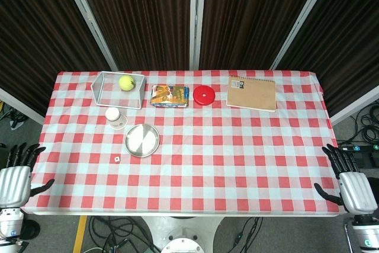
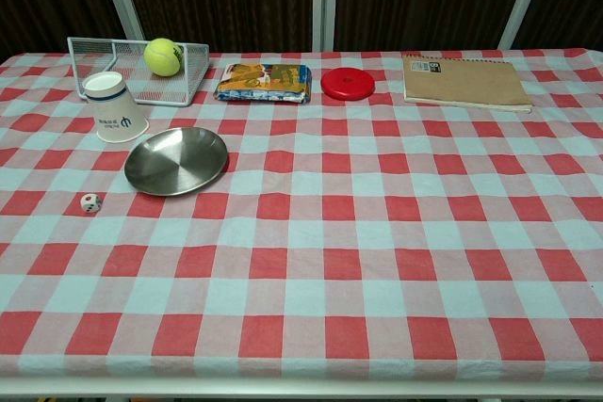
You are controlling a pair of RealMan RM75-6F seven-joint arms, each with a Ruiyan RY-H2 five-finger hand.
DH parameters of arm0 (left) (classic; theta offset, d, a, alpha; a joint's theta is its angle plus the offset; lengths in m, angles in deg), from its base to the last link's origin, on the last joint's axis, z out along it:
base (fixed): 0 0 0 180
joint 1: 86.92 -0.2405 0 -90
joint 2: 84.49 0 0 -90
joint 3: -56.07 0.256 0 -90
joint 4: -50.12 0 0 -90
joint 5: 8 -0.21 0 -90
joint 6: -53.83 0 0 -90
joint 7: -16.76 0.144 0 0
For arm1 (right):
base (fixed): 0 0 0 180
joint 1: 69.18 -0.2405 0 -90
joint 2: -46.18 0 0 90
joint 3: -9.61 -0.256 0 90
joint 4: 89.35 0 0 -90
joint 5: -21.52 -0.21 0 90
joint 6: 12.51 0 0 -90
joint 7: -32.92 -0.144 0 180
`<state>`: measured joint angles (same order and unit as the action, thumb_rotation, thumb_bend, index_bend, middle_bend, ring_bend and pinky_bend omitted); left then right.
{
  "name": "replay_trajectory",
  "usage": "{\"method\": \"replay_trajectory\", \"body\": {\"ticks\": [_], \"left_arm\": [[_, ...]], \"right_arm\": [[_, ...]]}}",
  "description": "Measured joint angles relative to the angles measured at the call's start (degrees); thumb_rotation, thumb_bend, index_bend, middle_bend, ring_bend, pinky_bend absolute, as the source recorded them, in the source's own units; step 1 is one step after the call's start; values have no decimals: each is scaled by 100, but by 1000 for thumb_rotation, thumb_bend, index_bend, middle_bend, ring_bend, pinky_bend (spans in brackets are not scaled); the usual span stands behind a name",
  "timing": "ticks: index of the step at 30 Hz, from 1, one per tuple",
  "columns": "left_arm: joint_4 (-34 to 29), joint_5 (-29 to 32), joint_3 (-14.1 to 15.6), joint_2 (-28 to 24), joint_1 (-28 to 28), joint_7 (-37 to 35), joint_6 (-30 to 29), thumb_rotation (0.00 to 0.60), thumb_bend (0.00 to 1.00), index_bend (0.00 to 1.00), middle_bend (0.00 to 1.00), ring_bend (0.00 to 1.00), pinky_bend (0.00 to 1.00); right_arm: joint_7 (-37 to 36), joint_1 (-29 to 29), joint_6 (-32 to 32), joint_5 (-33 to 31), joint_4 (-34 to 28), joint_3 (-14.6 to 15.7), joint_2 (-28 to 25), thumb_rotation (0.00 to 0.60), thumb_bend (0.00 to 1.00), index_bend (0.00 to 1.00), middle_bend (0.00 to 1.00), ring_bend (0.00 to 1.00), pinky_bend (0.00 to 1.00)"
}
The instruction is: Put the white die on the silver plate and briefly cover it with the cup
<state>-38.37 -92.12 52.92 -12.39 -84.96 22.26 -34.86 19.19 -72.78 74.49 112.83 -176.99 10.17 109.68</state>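
Note:
A small white die (image 1: 117, 159) (image 2: 89, 202) lies on the checked cloth, just left of and nearer than the silver plate (image 1: 142, 140) (image 2: 176, 160). An upside-down white paper cup (image 1: 115, 117) (image 2: 115, 108) stands behind the plate on its left. My left hand (image 1: 18, 173) hangs off the table's left front corner, fingers apart, holding nothing. My right hand (image 1: 349, 179) hangs off the right front corner, also with fingers spread and empty. Neither hand appears in the chest view.
A wire basket (image 1: 117, 90) (image 2: 104, 49) with a yellow tennis ball (image 1: 126, 82) (image 2: 163, 56) stands at the back left. A snack packet (image 1: 169, 96) (image 2: 264, 82), a red disc (image 1: 204, 95) (image 2: 347, 83) and a brown notebook (image 1: 252, 93) (image 2: 464, 80) line the far edge.

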Motion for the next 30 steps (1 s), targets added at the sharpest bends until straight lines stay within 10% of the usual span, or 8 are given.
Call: {"method": "replay_trajectory", "body": {"ticks": [12, 16, 30], "left_arm": [[-55, 49, -26, -11, 79, 9, 157, 600, 105, 207, 161, 59, 18], [-107, 122, -142, -31, 254, -58, 368, 600, 105, 287, 326, 228, 73], [305, 80, -369, 220, 1711, -1451, 2502, 600, 122, 431, 642, 618, 693]], "right_arm": [[112, 158, 352, 49, 27, -86, 35, 600, 169, 0, 82, 0, 0], [168, 206, 520, 50, 37, -174, -3, 600, 169, 0, 87, 0, 0], [426, 135, 601, 160, -100, -318, -128, 600, 169, 23, 121, 0, 0]]}}
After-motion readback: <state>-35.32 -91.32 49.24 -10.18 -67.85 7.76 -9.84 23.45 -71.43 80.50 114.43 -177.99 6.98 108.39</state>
